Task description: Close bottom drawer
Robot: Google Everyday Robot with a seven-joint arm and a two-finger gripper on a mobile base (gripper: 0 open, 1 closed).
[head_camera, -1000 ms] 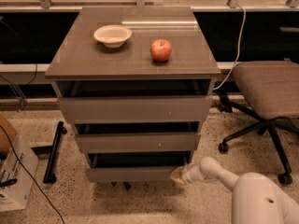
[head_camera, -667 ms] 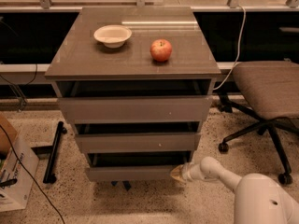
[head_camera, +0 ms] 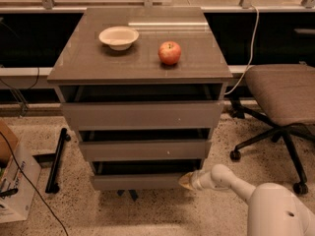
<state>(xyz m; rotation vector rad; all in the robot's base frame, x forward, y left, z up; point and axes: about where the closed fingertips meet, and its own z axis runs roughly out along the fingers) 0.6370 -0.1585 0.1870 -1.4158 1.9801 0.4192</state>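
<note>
The bottom drawer [head_camera: 138, 182] is the lowest, narrowest drawer of the grey-brown cabinet [head_camera: 140, 65]. Its plain flat front stands under the middle drawer [head_camera: 145, 150], with a wide dark opening above it. My gripper [head_camera: 186, 181] reaches in from the lower right on a white arm [head_camera: 231, 181]. Its tan tip touches the right end of the bottom drawer's front.
A white bowl [head_camera: 118, 37] and a red apple [head_camera: 170, 52] sit on the cabinet top. An office chair [head_camera: 280, 102] stands to the right. A cardboard box [head_camera: 12, 181] and a black bar [head_camera: 55, 160] lie on the floor at left. A cable [head_camera: 251, 38] hangs behind.
</note>
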